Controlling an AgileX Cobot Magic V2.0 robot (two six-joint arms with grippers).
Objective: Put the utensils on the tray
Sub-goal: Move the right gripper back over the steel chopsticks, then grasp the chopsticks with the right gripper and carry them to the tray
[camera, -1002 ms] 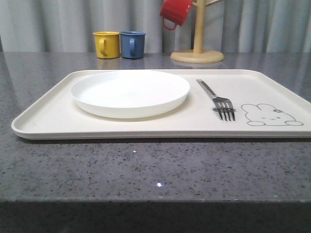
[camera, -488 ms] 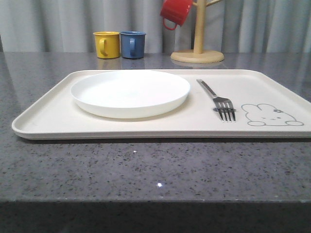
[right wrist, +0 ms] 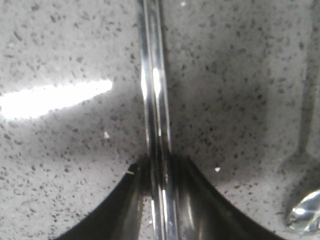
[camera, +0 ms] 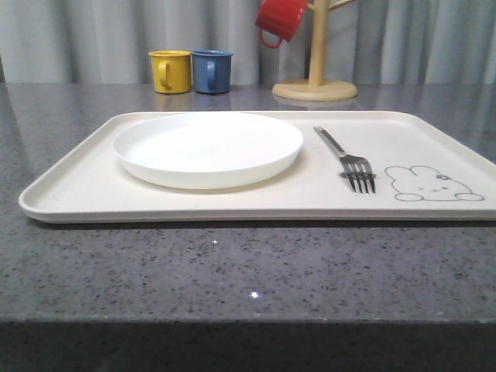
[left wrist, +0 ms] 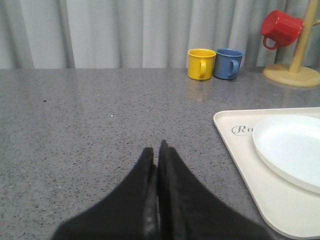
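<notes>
The cream tray [camera: 85, 180] lies across the grey table, and a silver fork [camera: 348, 159] rests on it beside the rabbit drawing [camera: 431, 184]. In the right wrist view, a pair of silver chopsticks [right wrist: 156, 90] lies on the speckled tabletop, and my right gripper [right wrist: 159, 167] is closing on them but not yet shut. The spoon [right wrist: 306, 210] lies on the table close by. My left gripper [left wrist: 156, 150] is shut and holds nothing; it hovers over bare table beside the tray's edge [left wrist: 240, 160].
A round white plate [camera: 208, 147] takes up the tray's left half. At the back stand a yellow mug [camera: 170, 71], a blue mug [camera: 211, 71] and a wooden mug tree [camera: 315, 85] with a red mug [camera: 279, 19] hung on it.
</notes>
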